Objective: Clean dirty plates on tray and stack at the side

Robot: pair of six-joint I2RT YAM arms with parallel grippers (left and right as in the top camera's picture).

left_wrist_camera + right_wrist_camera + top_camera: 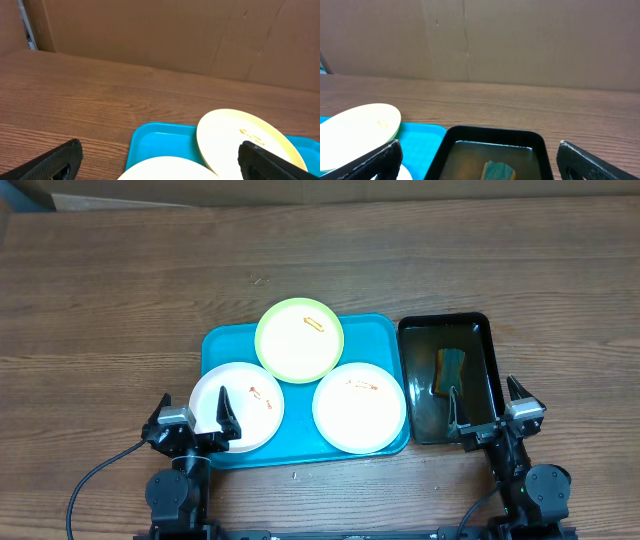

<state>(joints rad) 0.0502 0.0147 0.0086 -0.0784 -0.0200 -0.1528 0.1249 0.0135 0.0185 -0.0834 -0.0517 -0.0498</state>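
No text, label, brand, number or sign can be read in any view. The plates (299,340) on the teal tray (222,345) carry only orange-red smears that form no letters. The teal tray itself, the black tray (443,321) just right of it, the table (130,280) under it and the cardboard (150,30) behind it are all unmarked.

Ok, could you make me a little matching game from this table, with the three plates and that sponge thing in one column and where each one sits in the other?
Things:
1. yellow-green plate
2. left white plate
3. right white plate
4. sponge

Places:
A. inside the black tray
B. over the far edge of the teal tray, in the middle
C. teal tray's near right corner
D. overhanging the teal tray's near left edge

Pairs: 1-B, 2-D, 3-C, 4-A.
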